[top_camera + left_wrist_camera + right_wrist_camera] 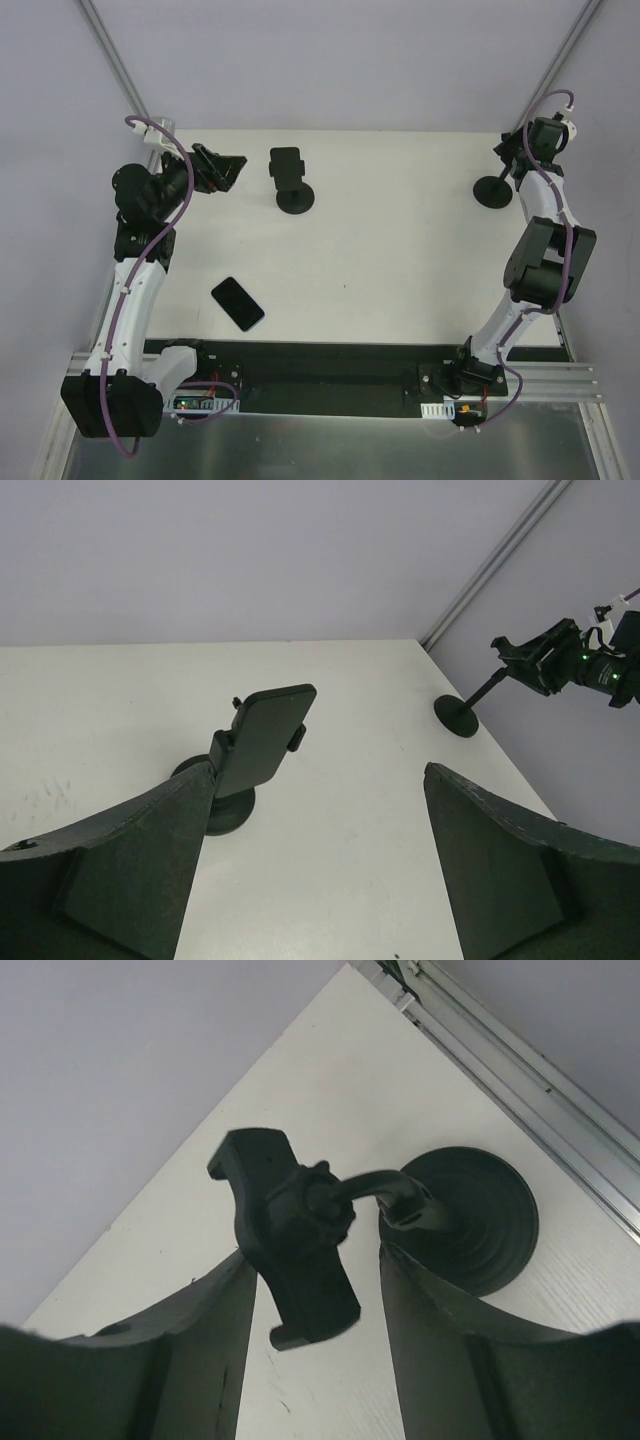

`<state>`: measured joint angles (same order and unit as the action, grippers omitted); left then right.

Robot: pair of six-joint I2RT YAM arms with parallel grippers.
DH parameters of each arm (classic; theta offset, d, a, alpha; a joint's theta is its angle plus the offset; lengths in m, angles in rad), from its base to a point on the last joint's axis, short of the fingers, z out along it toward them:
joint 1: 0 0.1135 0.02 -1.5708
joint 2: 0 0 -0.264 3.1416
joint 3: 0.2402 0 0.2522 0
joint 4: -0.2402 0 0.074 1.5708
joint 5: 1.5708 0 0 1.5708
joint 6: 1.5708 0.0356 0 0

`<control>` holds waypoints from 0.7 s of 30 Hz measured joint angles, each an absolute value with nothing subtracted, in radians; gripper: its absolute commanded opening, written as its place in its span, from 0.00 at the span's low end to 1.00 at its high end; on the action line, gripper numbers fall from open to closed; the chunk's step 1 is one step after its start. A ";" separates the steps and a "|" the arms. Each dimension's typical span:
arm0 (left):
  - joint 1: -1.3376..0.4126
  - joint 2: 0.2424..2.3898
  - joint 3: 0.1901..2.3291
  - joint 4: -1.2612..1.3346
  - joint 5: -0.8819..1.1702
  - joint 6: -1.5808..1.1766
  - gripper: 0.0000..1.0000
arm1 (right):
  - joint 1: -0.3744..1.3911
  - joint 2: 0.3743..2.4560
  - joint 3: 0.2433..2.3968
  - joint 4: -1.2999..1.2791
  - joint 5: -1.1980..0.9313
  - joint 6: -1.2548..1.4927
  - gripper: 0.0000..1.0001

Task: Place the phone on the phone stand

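Note:
A black phone (238,303) lies flat on the white table at the near left, away from both grippers. One phone stand (493,188) stands at the far right. Its empty cradle (290,1250) sits between the fingers of my half-open right gripper (315,1260), over its round base (470,1215). My left gripper (225,168) is open and empty at the far left. In the left wrist view the left gripper (318,770) faces a second stand (225,805) whose cradle holds a dark phone-like slab (265,735).
The second stand (292,182) is at the far middle of the table. Grey walls and metal frame posts (115,60) close the back and sides. A black rail (330,375) with the arm bases runs along the near edge.

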<state>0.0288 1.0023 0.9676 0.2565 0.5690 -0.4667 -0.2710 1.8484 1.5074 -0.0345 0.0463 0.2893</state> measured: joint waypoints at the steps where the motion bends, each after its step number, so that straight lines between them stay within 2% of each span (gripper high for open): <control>1: 0.031 1.004 0.968 0.257 0.570 -0.467 0.84 | -0.271 1.858 1.520 -0.033 0.040 0.288 0.44; 5: 0.041 1.012 0.968 0.257 0.573 -0.468 0.84 | -0.272 1.881 1.546 -0.019 -0.001 0.277 0.23; 6: 0.041 1.014 0.968 0.257 0.573 -0.468 0.84 | -0.272 1.884 1.548 -0.019 -0.009 0.277 0.14; 9: 0.041 1.016 0.968 0.257 0.573 -0.469 0.84 | -0.275 1.885 1.547 -0.016 -0.046 0.271 0.01; 14: 0.048 1.024 0.968 0.257 0.577 -0.469 0.83 | -0.278 1.826 1.471 0.005 -0.156 0.272 0.00; 21: 0.048 1.029 0.968 0.257 0.577 -0.467 0.83 | -0.181 1.565 1.238 -0.040 -0.413 0.235 0.00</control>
